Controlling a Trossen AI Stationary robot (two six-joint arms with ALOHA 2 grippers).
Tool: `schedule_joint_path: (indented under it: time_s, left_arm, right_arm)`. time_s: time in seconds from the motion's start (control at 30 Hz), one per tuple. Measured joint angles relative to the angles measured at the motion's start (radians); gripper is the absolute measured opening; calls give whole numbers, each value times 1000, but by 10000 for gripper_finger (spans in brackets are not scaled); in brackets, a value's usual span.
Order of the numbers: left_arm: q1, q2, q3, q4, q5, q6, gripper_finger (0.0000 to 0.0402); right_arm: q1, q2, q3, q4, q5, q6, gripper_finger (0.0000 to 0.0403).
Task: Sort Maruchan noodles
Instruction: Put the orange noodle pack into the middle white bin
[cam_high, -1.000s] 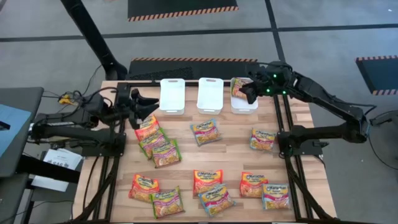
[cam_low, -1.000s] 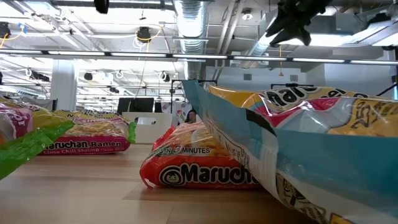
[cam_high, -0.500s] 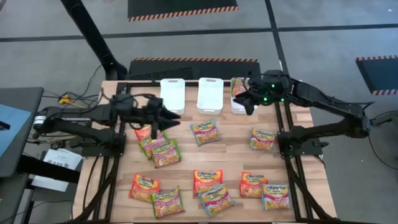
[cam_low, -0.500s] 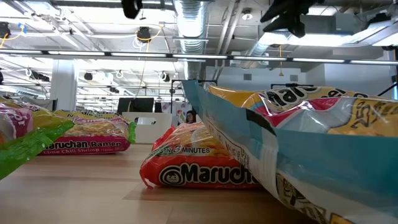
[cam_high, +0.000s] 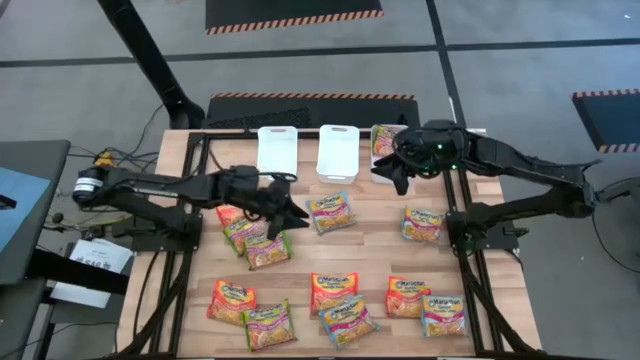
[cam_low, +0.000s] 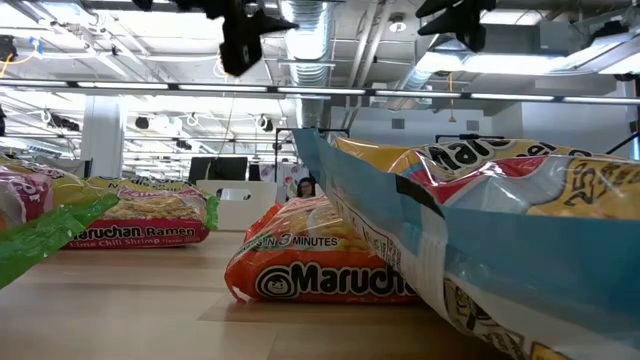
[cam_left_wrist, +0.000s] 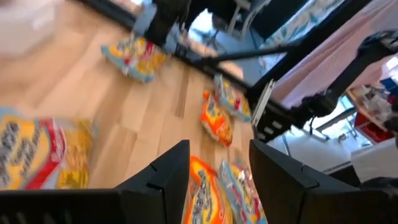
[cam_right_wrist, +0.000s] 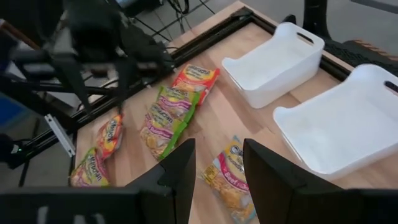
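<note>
white bins (cam_high: 338, 152) line the far edge; both hands, left (cam_high: 292, 209) and right (cam_high: 392, 172), hover apart over scattered noodles (cam_high: 330, 212).

A grey concrete floor (cam_high: 520, 70) marked with dark lines was seen around the wooden slatted table (cam_high: 370, 255). Beyond it, black mats edged in hazard stripes (cam_high: 292, 14) were laid; above, silver ceiling ducts (cam_low: 312, 40) were lit.

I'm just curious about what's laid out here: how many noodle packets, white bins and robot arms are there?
White bins: 3
Noodle packets: 12, counting one lying inside a bin
Robot arms: 2
Total: 17
</note>
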Motion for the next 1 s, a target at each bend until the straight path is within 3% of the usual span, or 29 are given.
schedule_joint_path:
  time_s: [0.3, 0.7, 1.0]
  left_arm:
    - [-44, 192, 0, 83, 54, -55, 153]
    - [-61, 420, 0, 219, 206, -94, 153]
    - [-99, 528, 0, 329, 251, -135, 153]
  right_arm:
    - [29, 0, 0, 14, 1, -1, 159]
    - [28, 2, 0, 10, 3, -3, 159]
    - [28, 2, 0, 4, 4, -3, 159]
